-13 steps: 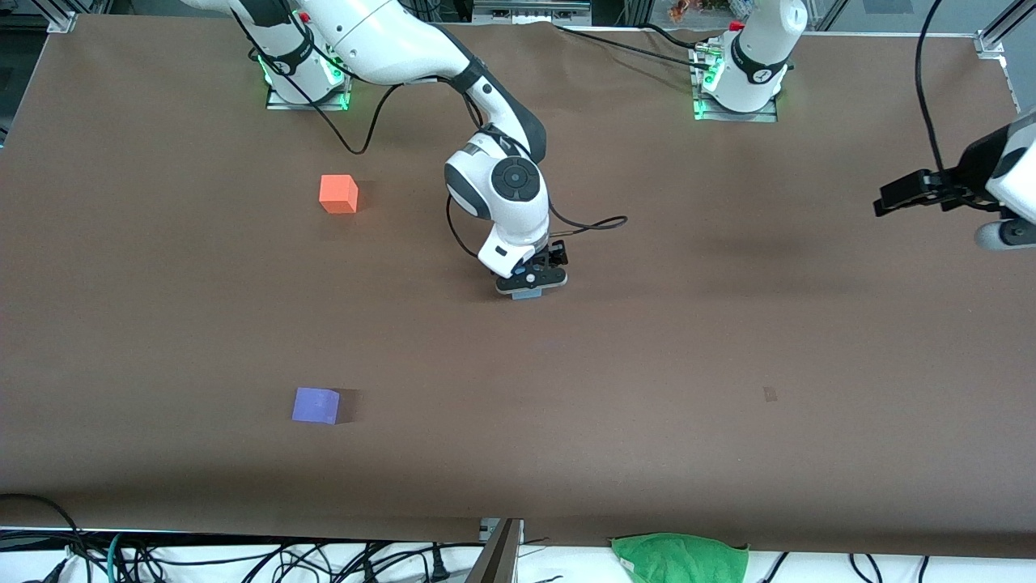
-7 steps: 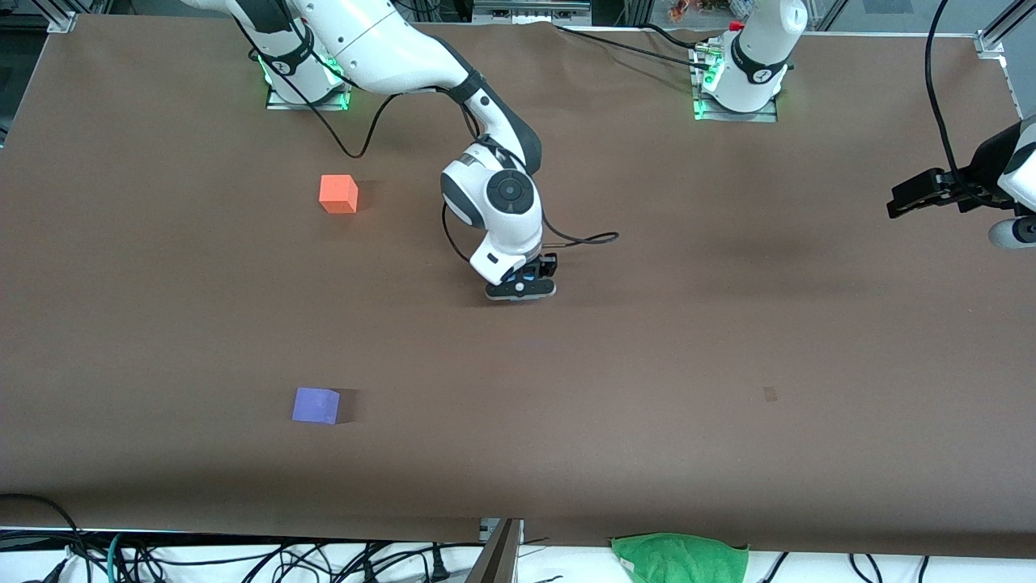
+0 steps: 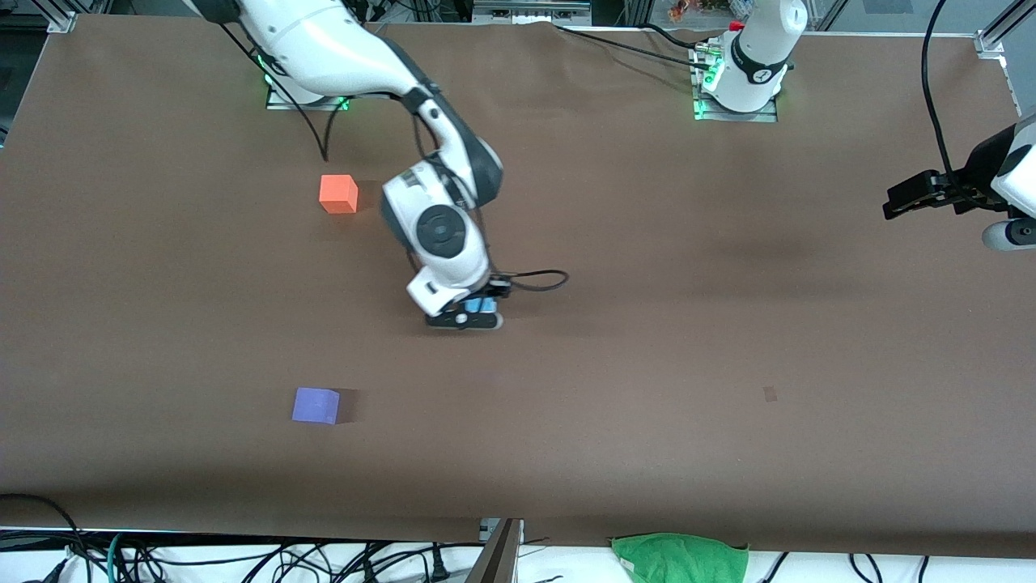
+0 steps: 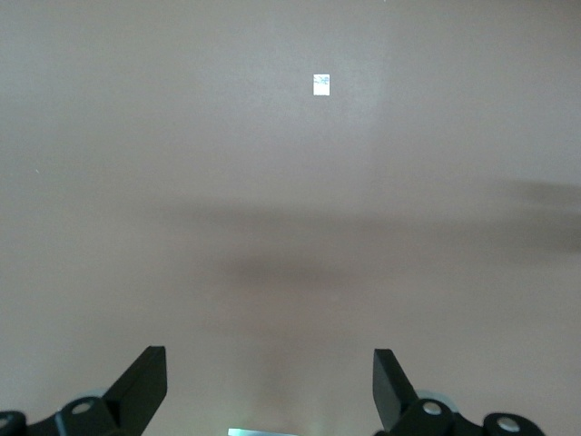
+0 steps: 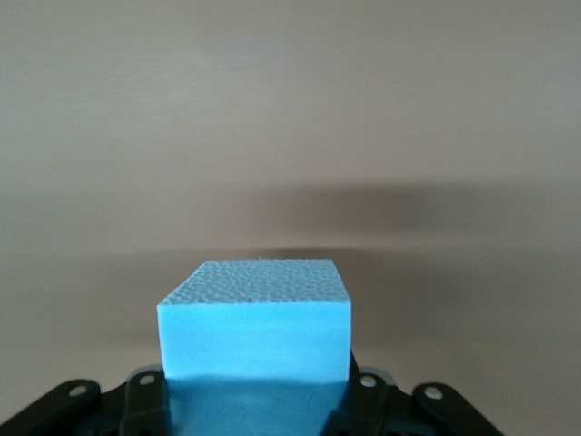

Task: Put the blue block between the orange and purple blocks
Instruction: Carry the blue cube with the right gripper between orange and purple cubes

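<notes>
The blue block (image 5: 254,327), a light sky-blue cube, is clamped in my right gripper (image 3: 465,321), which is shut on it and hangs over the middle of the brown table. The gripper partly hides the block in the front view. The orange block (image 3: 338,194) rests on the table close to the right arm's base. The purple block (image 3: 316,405) lies nearer to the front camera, roughly in line with the orange one. My left gripper (image 3: 889,206) waits at the left arm's end of the table, and its fingers (image 4: 145,377) are open with nothing between them.
A green cloth (image 3: 680,559) lies off the table's near edge, among cables. A small pale mark (image 3: 770,394) shows on the table mat toward the left arm's end. A black cable (image 3: 534,279) trails from the right wrist.
My right gripper shut on the blue block, lifted it and carried it toward the right arm's end of the table, closer to the orange and purple blocks. The left gripper barely shifted.
</notes>
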Available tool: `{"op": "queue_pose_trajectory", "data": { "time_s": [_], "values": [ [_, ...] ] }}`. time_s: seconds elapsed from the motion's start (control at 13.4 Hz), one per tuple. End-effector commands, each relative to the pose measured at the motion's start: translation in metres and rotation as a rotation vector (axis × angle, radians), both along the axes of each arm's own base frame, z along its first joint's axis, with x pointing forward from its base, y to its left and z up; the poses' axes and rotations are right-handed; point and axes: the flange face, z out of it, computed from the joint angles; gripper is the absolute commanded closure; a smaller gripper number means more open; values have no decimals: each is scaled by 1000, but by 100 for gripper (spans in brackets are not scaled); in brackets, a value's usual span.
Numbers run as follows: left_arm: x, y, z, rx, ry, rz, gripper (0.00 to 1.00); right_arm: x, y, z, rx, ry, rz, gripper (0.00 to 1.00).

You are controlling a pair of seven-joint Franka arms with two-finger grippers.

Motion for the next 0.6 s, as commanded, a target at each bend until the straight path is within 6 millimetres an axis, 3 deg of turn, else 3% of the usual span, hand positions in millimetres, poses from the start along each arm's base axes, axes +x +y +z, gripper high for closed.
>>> {"op": "queue_pose_trajectory", "data": {
  "time_s": [0.0,0.22,0.3,0.52],
  "values": [
    [4,1,6,6,-11,-19,0,-25,-93,-7,0,31,101,99],
    [5,1,5,6,-10,-19,0,-47,-202,-47,-33,-62,88,99],
    [5,1,5,6,-10,-19,0,-49,-224,-56,-45,-82,90,99],
    [6,-1,3,4,-7,-23,0,-50,-250,-54,-58,-86,57,98]
  ]
}}
